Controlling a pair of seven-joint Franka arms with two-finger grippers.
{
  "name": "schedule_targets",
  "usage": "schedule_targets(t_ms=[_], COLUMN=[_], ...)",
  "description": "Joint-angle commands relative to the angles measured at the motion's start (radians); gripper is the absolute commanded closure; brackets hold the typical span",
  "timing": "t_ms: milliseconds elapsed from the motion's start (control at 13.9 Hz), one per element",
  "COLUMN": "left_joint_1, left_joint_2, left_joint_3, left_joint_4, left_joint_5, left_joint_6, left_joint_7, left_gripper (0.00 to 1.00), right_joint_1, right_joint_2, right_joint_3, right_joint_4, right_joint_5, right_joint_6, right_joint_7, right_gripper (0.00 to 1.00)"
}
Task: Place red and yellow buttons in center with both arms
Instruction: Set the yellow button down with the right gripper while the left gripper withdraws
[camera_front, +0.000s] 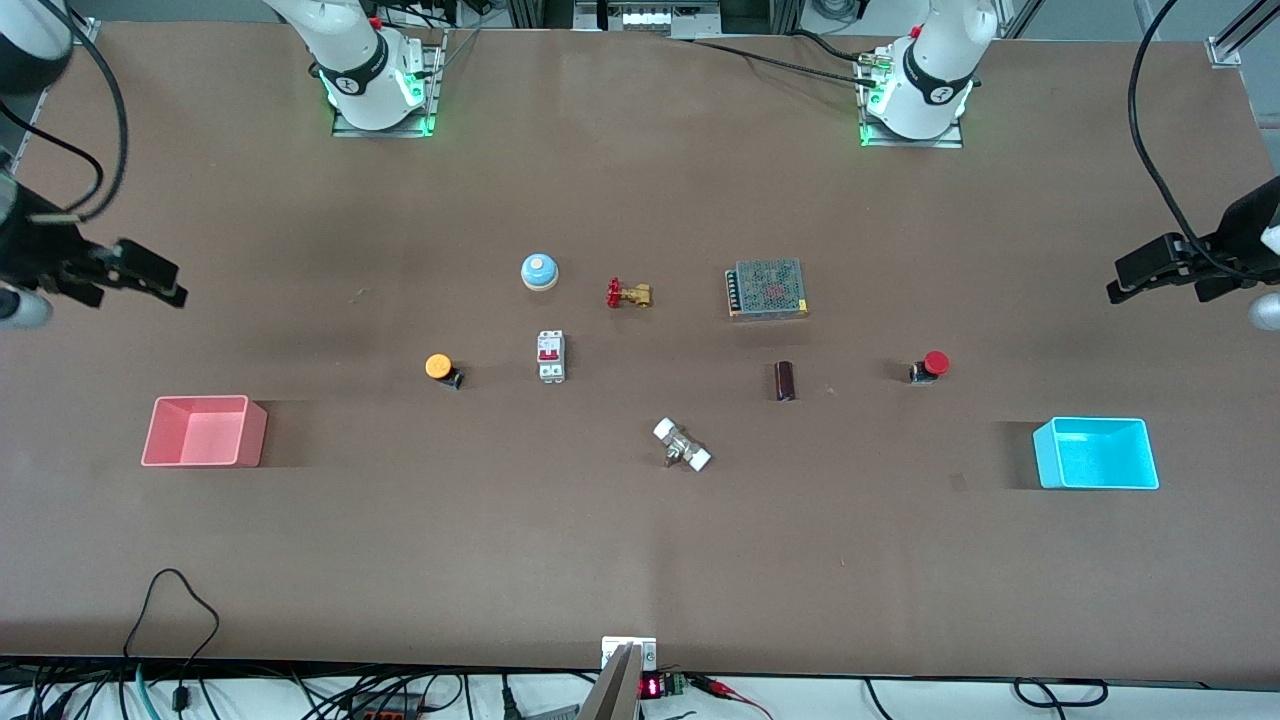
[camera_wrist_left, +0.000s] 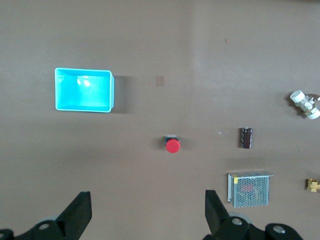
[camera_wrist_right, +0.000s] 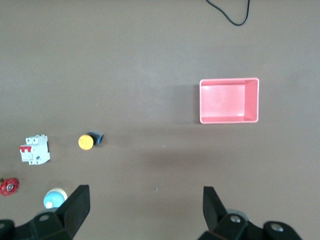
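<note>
Front view: the yellow button (camera_front: 440, 368) lies on the worktop (camera_front: 640, 560) beside the breaker (camera_front: 551, 356), toward the right arm's end. The red button (camera_front: 930, 366) lies toward the left arm's end, near the cyan bin (camera_front: 1096, 453). The right hand (camera_front: 150, 278) hangs above the pink bin's (camera_front: 204, 431) end, the left hand (camera_front: 1135, 278) over the cyan end.

Left wrist view: the left hand's (camera_wrist_left: 147, 212) fingers stand wide apart above the red button (camera_wrist_left: 172, 144).

Right wrist view: the right hand's (camera_wrist_right: 146, 210) fingers are spread wide; the yellow button (camera_wrist_right: 88, 141) lies between breaker (camera_wrist_right: 34, 150) and pink bin (camera_wrist_right: 229, 100).

I can read only one sign: glowing red digits on the small display (camera_front: 650, 687) at the table edge nearest the front camera, too small to make out. Every other object carries no text I can read.
</note>
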Motion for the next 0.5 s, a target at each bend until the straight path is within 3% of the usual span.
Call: schedule_targets(t_ms=[0, 432], left_joint_1=[0.003, 0.002], left_joint_2=[-0.019, -0.022], left_joint_3=[0.000, -0.004], left_joint_4=[-0.032, -0.034], left_joint_5=[0.002, 0.003], left_joint_6=[0.002, -0.002], left_joint_7=[-0.010, -0.008], left_gripper=[0.00, 0.00], right_joint_1=[0.030, 0.027], right_joint_2=[-0.032, -0.034], right_joint_3=[-0.017, -0.011], right_joint_4=[-0.039, -0.043], right_joint_5=[0.008, -0.009], right_joint_6=[-0.019, -0.031], right_joint_7=[0.019, 0.020], right_gripper=[0.00, 0.00])
